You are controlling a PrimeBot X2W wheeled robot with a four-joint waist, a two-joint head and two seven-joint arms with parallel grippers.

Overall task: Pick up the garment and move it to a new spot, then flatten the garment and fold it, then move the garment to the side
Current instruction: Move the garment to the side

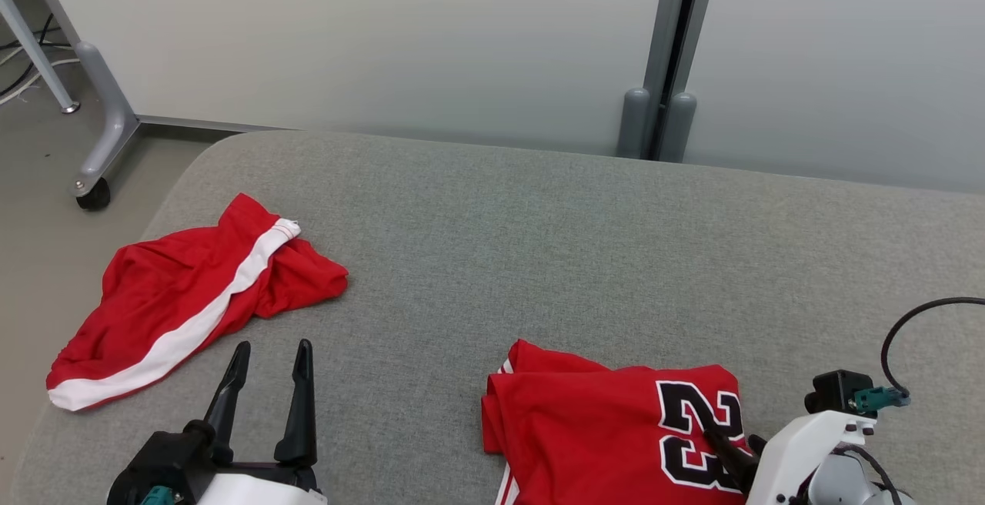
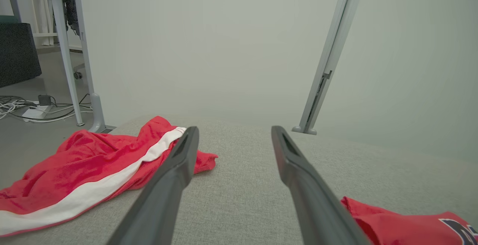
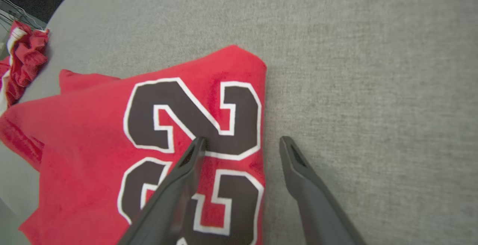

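Two open, empty grippers: left gripper [image 1: 273,345] lower left; right gripper [image 3: 242,139] straddled the edge of the soft, light jersey [image 3: 74,144], likely best pinched there.

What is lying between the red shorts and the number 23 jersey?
Bare grey table top, seen in the head view; the open left gripper reaches into it from the near side.

Office-like room: wheeled partitions [image 1: 346,35], floor cables [image 2: 16,105].
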